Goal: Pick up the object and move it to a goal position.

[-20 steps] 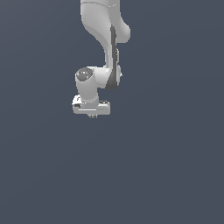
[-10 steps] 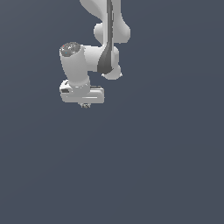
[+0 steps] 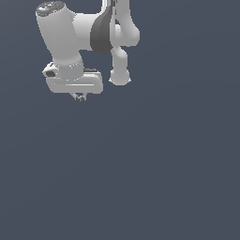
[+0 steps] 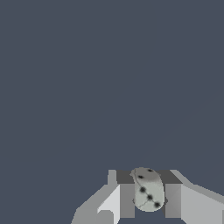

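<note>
The object is a small pale die with black dots [image 4: 148,190], seen in the wrist view squeezed between my two grey fingers [image 4: 127,199]. My gripper [image 4: 148,197] is shut on it. In the exterior view the gripper [image 3: 79,96] hangs under the white hand at the upper left of the exterior view, high above the floor; only a small speck of the die [image 3: 80,98] shows beneath the hand there. No goal marker shows in either view.
The white arm [image 3: 103,33] reaches in from the top of the exterior view, with an elbow link [image 3: 120,70] hanging to the right of the hand. Plain dark grey ground [image 3: 140,178] fills everything else.
The arm has swung up and toward the exterior view's left, and looms larger, carrying the die along in the shut gripper.
</note>
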Robot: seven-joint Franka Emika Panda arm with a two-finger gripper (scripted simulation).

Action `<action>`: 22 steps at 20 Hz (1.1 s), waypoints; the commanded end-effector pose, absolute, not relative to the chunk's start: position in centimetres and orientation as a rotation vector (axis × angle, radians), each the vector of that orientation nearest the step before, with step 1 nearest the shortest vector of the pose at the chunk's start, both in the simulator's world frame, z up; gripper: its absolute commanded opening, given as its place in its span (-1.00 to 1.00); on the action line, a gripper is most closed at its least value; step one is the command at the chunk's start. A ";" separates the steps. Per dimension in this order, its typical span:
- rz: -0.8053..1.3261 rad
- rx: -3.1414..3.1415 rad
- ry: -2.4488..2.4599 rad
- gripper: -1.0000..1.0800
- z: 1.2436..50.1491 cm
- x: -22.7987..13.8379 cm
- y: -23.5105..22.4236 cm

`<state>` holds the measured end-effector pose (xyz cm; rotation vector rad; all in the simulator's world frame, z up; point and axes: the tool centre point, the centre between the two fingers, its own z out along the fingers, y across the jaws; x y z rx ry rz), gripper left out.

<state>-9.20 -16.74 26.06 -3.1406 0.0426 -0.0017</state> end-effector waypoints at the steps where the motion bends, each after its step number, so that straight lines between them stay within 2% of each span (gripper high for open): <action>1: 0.000 -3.140 0.042 -1.00 28.6 -9.1 -17.5; 14: 0.000 -3.141 0.042 -1.00 41.1 -8.3 -21.2; 22: 0.000 -3.141 0.041 -1.00 46.0 -7.8 -22.7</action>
